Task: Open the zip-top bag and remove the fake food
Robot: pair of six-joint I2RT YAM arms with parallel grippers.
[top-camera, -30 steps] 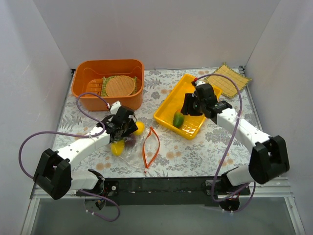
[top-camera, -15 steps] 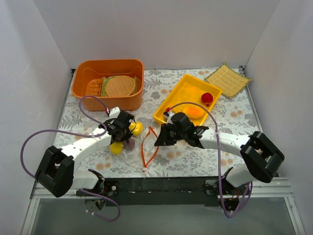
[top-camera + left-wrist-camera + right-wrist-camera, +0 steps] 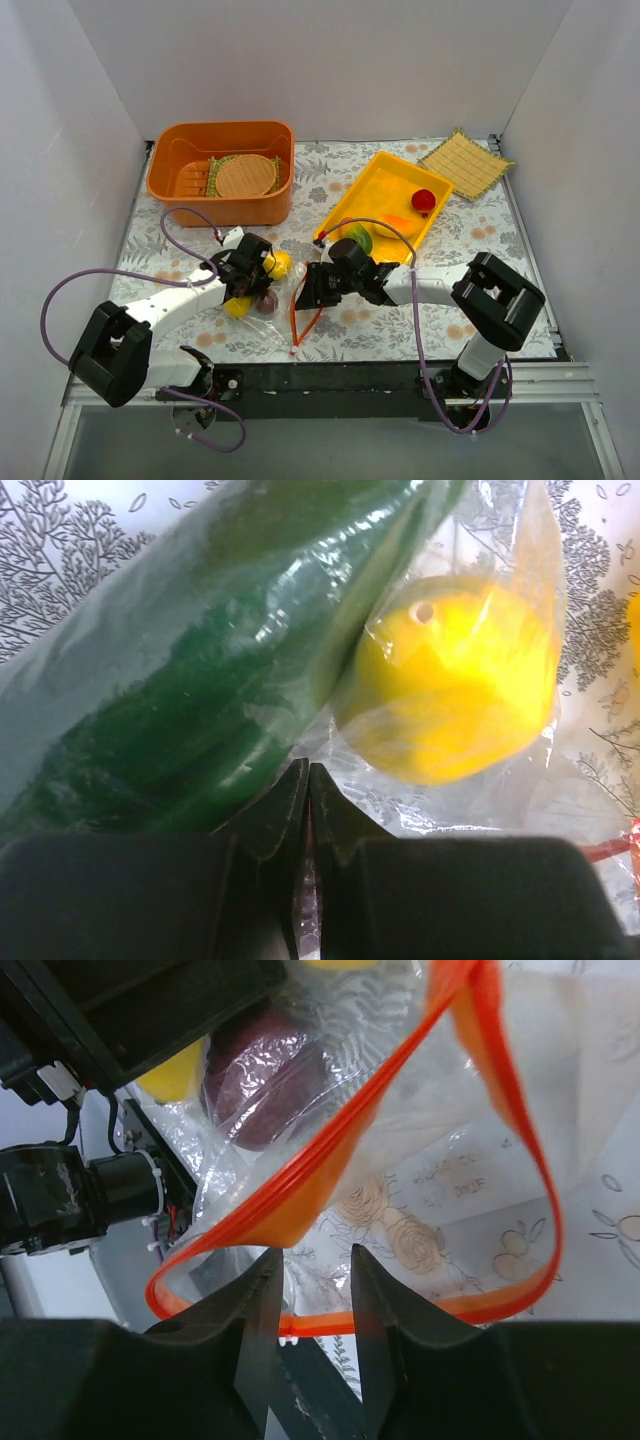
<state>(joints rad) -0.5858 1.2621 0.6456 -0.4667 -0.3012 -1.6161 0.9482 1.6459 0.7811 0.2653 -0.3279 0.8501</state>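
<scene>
at the mouth of the zip-top bag (image 3: 272, 322): slack film, one firm edge

near the middle of the table, just ahead of both arms, the bag lies on the flowered cloth with its orange-red zip strip (image 3: 310, 1200) parted into an open loop. inside we see fake food: two yellow pieces (image 3: 460, 680), a dark green piece (image 3: 180, 680) and a dark purple piece (image 3: 265, 1080). a red piece (image 3: 423, 199) is already out in the yellow tray (image 3: 380, 185).

the left gripper (image 3: 307, 780) has its jaws pressed together on a fold of clear film beside the green piece. the right gripper (image 3: 312, 1260) stands with a narrow gap, the near lip of the strip just above it, and nothing pinched that we can see.

we judge the film light, thin and crinkly. it will likely slide and bunch instead of holding a shape, so the stiffer strip is the place to grip the bag. the pieces look glossy and rounded, so they may slip. we would take each one across its middle, with the pinched film as an anchor so the bag does not lift along.
</scene>
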